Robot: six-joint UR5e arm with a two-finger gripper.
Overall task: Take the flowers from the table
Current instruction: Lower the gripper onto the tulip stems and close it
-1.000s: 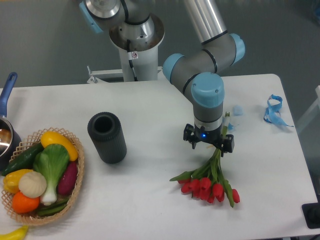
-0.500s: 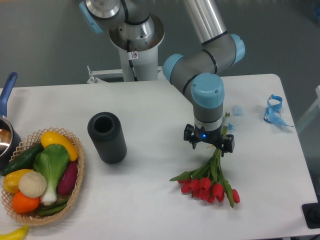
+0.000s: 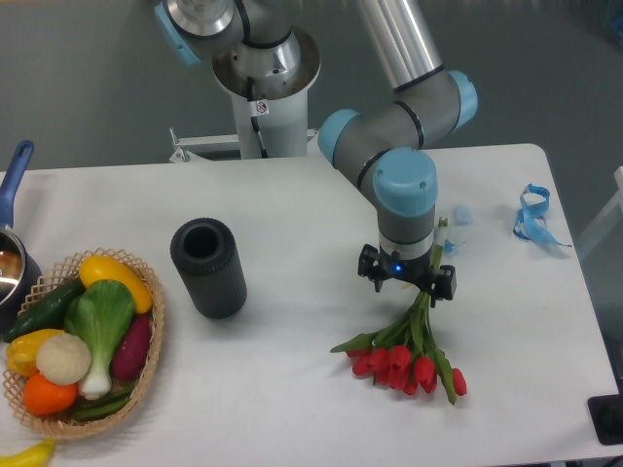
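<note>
Arm hasn't moved; pincer (image 3: pixel 409 285) over flowers (image 3: pixel 409 355) stems, grip unclear; black cylinder (image 3: pixel 208 267) left.

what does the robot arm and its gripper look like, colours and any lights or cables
The arm has silver-grey tubular links, dark grey joint housings and light blue round end caps. Its white pedestal carries a thin black cable and a small label. The gripper is a compact black unit with a small blue light glowing on its face.
</note>
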